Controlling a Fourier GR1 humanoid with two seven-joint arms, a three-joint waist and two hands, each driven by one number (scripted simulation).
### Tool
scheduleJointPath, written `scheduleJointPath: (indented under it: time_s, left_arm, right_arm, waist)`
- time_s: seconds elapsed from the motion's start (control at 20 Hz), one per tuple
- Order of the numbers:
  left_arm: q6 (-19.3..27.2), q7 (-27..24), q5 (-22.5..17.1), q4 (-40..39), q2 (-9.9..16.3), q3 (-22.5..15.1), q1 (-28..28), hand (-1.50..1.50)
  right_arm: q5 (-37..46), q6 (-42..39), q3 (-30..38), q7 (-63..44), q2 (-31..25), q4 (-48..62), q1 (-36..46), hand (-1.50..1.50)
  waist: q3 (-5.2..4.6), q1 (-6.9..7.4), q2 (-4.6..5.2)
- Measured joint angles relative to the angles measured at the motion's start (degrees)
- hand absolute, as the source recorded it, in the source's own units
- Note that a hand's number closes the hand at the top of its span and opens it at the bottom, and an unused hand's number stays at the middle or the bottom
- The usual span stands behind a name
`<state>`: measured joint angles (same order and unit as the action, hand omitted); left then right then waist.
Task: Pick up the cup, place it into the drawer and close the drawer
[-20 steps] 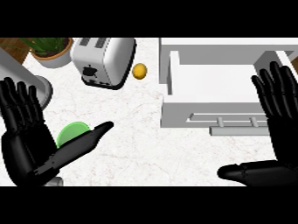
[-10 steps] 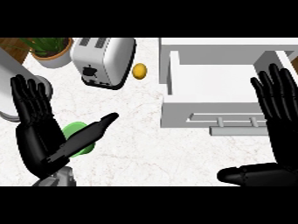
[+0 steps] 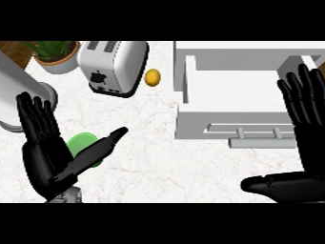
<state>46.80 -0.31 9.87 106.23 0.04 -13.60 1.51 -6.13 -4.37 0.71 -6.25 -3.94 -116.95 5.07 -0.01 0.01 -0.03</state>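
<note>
Although mostly hidden behind the left hand, whose fingers are spread and hold nothing, the green cup at eight o'clock on the counter looks light, rigid and smooth, best wrapped round its side; the right hand rests open at four o'clock.

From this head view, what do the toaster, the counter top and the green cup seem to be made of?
The toaster looks like brushed or painted metal: a pale silver-white shell with soft shading and dark slots. The counter top looks like polished marble or stone: white with faint brownish veins. The green cup looks like plain matte plastic, though the left robot hand hides most of it.
</note>
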Motion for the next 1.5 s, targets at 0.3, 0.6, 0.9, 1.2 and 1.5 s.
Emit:
scheduleJointPath:
  time_s: [0.3, 0.6, 0.9, 1.2, 1.5]
  left_arm:
    - [0.9, -2.8, -3.6, -1.4, 0.0, 0.2, -3.5, -1.5]
    - [0.5, -9.6, -9.0, -4.3, 0.0, 2.0, -8.1, -1.5]
    - [-0.6, -18.7, -16.5, -10.9, 0.1, 3.7, -10.0, -1.5]
    - [-4.6, -23.9, -21.2, -15.2, 0.2, 6.2, -11.3, -1.5]
    - [-8.0, -30.9, -26.4, -22.7, 0.1, 8.3, -10.8, -1.5]
  right_arm:
    - [-0.2, -0.4, 0.5, -0.6, -0.3, -0.6, 0.0, -1.5]
    - [-1.7, -1.4, 1.9, 0.0, -0.8, -0.5, -0.4, -1.5]
    - [-0.7, -0.6, 1.0, -1.9, -0.4, -1.3, 0.5, -1.5]
    - [-2.0, -1.8, 2.2, -2.1, -1.4, -0.8, 1.1, -1.5]
    - [-1.7, -1.8, 1.7, -2.6, -0.9, -1.9, 0.3, -1.5]
  waist:
    - [0.0, 0.01, 0.01]
    - [-0.01, 0.05, -0.01]
    - [-0.01, 0.06, 0.01]
    - [-0.01, 0.06, 0.01]
    - [-0.01, 0.02, 0.01]
